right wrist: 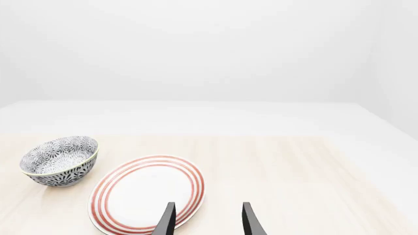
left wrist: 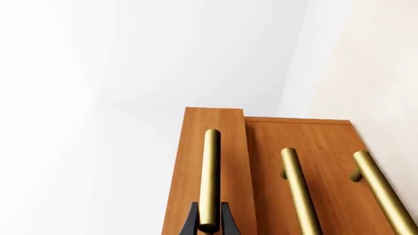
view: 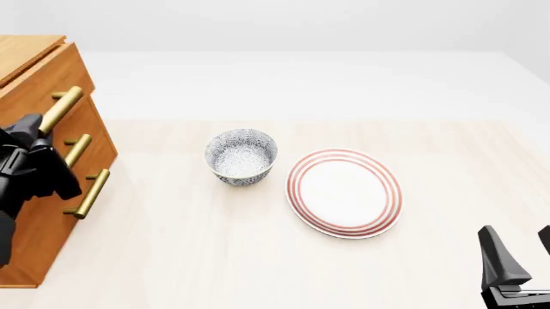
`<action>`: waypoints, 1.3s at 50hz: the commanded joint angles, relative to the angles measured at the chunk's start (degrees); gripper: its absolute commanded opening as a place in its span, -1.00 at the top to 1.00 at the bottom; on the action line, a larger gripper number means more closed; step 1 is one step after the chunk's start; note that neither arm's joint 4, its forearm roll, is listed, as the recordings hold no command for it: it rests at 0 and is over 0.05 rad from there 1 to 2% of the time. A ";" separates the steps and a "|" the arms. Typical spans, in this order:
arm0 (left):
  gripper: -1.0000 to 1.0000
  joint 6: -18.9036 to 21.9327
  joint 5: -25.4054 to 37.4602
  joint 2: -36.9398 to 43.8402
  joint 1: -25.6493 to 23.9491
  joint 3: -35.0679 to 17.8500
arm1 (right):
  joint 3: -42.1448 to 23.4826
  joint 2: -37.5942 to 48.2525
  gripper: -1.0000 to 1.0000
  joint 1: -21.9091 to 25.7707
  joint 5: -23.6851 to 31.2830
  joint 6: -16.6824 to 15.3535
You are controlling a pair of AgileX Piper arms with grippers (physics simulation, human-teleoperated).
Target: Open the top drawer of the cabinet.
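Observation:
The orange-brown cabinet (view: 35, 244) stands at the table's left edge, with three brass bar handles on its front. Its top drawer (left wrist: 228, 147) sticks out a little further than the two lower drawer fronts (left wrist: 320, 156). My left gripper (left wrist: 209, 223) is shut on the top drawer's brass handle (left wrist: 210, 166), one black finger on each side of the bar. In the front view the left gripper (view: 38, 132) sits at the lower end of that handle (view: 62, 108). My right gripper (view: 520, 254) stands open at the near right, far from the cabinet, holding nothing.
A blue-patterned bowl (view: 241, 156) sits mid-table, right of the cabinet. A white plate (view: 344, 192) with red rings lies beside it, with my open right gripper (right wrist: 207, 223) near its edge. The two lower handles (view: 89, 193) lie just below my left arm.

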 commanded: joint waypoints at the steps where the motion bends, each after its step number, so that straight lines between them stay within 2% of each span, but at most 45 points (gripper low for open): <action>1: 1.00 1.21 0.41 -0.35 -2.47 -0.80 | 0.00 0.01 -1.00 0.00 0.00 0.01; 23: 1.00 1.81 1.26 -1.38 -6.17 -1.94 | 0.00 -0.01 -1.00 0.00 0.00 0.01; 36: 1.00 2.55 -0.78 -0.45 -7.75 -0.62 | 0.00 0.00 -1.00 0.00 0.00 0.00; 65: 1.00 1.62 -0.09 -1.37 -10.96 -1.75 | 0.00 0.00 -1.00 0.00 0.00 -0.01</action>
